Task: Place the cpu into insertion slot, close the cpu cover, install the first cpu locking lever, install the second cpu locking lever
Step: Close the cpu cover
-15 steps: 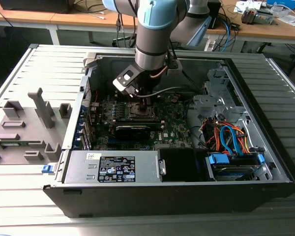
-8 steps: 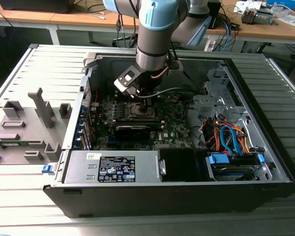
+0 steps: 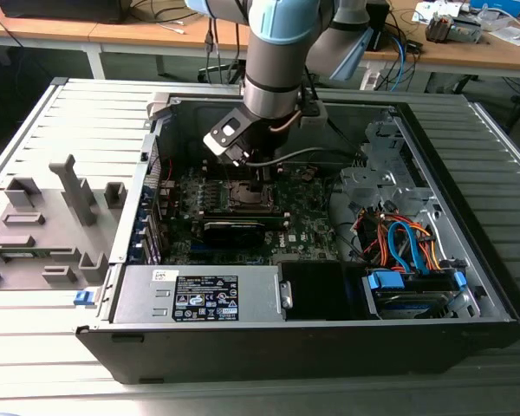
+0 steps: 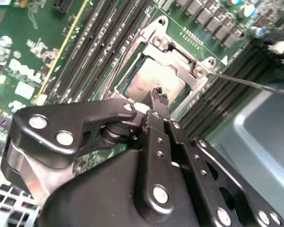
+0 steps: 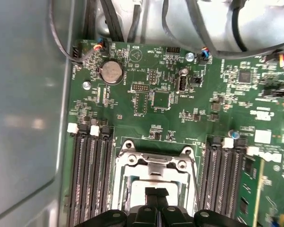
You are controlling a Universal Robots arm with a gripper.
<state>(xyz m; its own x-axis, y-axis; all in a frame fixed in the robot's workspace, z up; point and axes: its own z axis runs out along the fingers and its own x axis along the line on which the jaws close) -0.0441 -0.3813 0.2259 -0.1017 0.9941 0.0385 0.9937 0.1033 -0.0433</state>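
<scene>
Exterior view: the arm (image 3: 273,69) reaches down into the open PC case (image 3: 468,286) on the desk (image 3: 35,347), hand (image 3: 258,178) right over the socket, toward the back of the board. Second wrist view: hand's clenched, tips together with nothing between them, on or just above the cpu (image 4: 149,84), which lies flat in its slot; my guess is it's pressing, not grabbing; the cpu cover (image 4: 184,64) frames the chip; a thin lever (image 4: 248,83) sticks out unlatched. First wrist view: chip sits between the memory slots (image 5: 87,175), hand above it.
</scene>
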